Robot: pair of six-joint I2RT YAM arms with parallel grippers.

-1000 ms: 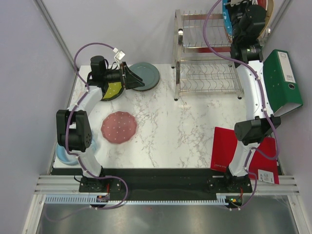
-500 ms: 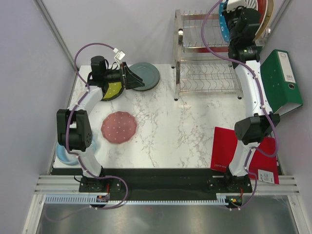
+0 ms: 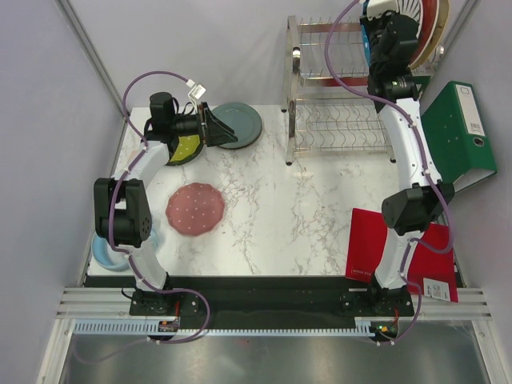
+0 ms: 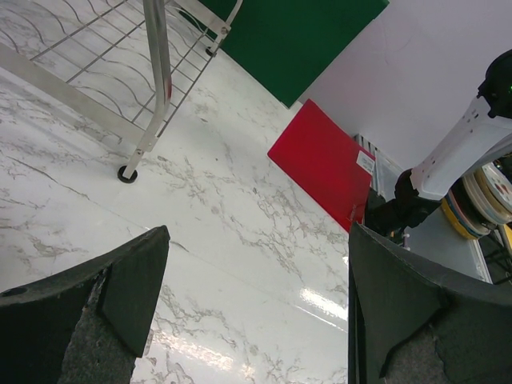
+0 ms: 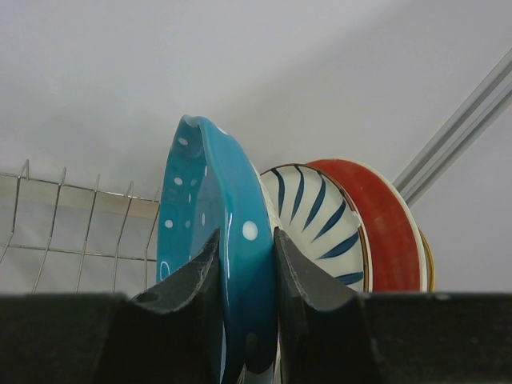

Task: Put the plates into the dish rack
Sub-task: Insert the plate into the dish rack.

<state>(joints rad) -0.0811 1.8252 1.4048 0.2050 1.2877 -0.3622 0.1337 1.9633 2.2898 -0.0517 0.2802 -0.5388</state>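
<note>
The right hand (image 5: 246,240) of a two-armed robot clasps a teal round plate with white dots (image 5: 210,208) by its rim, one finger pressed to each face. It holds the plate upright on edge at the upper tier of the shiny two-tier steel-wire dish rack (image 3: 340,96). The rack stands along the far edge of the marble-patterned desk (image 3: 280,208), toward the far-right corner.

Just beside the teal plate, at the rack's right end, a white plate with dark blue radial stripes (image 5: 316,216) and a red plate (image 5: 376,228) stand on edge. Whether the teal plate's lower rim sits in a slot cannot be seen.

Across the desk, the left hand (image 3: 218,128) hangs with its fingers spread wide and nothing between them. It is well above the desk and, seen from above, overlaps the left rim of a grey-blue round plate (image 3: 244,120) that lies flat near the far edge. A lime-green plate (image 3: 186,150) lies partly under that arm by the far-left corner. A pink plate with white dots (image 3: 196,209) lies flat nearer the left edge, and a pale blue dish (image 3: 104,254) shows at the near-left corner behind the arm.

A green binder (image 3: 458,128) sits at the right edge beside the rack. A flat red board (image 3: 372,240) lies at the near-right corner.
</note>
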